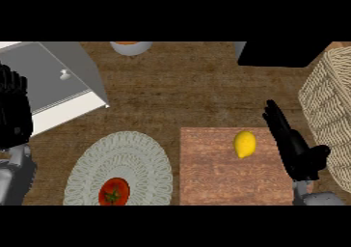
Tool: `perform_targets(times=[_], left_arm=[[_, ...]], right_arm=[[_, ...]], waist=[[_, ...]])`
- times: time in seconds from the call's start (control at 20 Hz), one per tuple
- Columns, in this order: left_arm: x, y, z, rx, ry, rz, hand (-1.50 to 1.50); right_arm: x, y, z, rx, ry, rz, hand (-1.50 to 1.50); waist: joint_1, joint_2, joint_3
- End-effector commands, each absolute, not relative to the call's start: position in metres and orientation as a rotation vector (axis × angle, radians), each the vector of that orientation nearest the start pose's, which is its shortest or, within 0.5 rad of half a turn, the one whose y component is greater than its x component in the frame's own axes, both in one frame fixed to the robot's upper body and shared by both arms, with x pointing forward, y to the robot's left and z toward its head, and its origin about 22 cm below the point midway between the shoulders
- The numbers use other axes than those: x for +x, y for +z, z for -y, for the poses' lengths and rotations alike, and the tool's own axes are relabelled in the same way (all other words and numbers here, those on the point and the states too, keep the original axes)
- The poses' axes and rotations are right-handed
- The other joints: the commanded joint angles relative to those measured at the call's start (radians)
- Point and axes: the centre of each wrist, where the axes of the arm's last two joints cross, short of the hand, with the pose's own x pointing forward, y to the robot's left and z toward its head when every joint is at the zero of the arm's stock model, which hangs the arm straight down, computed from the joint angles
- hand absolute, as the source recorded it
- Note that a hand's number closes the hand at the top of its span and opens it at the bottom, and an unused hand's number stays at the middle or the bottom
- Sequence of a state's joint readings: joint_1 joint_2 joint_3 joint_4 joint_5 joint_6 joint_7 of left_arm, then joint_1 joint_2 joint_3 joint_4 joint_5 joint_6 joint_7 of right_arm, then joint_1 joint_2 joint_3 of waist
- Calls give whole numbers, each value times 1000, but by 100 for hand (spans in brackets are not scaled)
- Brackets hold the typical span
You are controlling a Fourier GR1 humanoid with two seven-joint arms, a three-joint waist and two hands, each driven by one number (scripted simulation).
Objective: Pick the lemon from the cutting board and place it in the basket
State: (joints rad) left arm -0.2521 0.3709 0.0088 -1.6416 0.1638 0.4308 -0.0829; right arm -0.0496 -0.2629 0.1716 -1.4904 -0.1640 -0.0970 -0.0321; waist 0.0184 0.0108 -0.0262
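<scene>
1. Lemon (244, 144) lies on the cutting board (221, 178), close to the board's far edge, its long axis running roughly toward and away from the robot, a nub at the near end.
2. Right hand (296, 147) stands just beside the lemon at the board's right edge, fingers straight and held together, pointing away from the robot, thumb out to the right; it holds nothing, and a narrow gap seems to separate it from the fruit.
3. Basket (335, 111), woven and pale, occupies the counter's right edge, just beyond that hand, so the carry looks short.
4. Left hand (9, 108) rests at the counter's left edge, fingers up and relaxed, over a white drawer unit (61, 82).
5. Tomato (114, 191) sits on a woven placemat (120, 164) left of the board, near the counter's front edge; an orange-filled bowl (130, 47) shows at the far edge.
6. Handling, as a judgement: the lemon should be light, stiff and smooth-skinned, inclined to roll; closing thumb and fingers across its wide middle, not its tapered ends, seems safest.
</scene>
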Motion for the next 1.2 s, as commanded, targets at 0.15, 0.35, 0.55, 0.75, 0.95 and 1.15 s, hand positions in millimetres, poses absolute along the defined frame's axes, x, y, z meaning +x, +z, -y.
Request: perform_targets(times=[0.15,0.35,0.55,0.75,0.95,1.15], left_arm=[[272,51,-297,393,-42,1624,0],[254,24,-286,300,-147,1460,0],[252,26,-295,303,-178,1399,0],[255,18,-283,299,-171,1355,0],[262,23,-279,304,-163,1358,0],[267,33,-299,320,-159,1350,0]], right_arm=[[258,3,286,87,-54,1784,150],[281,49,245,310,19,2260,150],[272,29,209,48,-70,2371,-150],[252,18,213,-340,7,2227,-150],[242,25,284,-702,316,1968,-150],[216,37,317,-759,646,1694,-150]], waist=[[-45,1,32],[-50,2,38],[-45,-1,28],[-50,-12,23],[-74,-15,17],[-75,-18,15]])
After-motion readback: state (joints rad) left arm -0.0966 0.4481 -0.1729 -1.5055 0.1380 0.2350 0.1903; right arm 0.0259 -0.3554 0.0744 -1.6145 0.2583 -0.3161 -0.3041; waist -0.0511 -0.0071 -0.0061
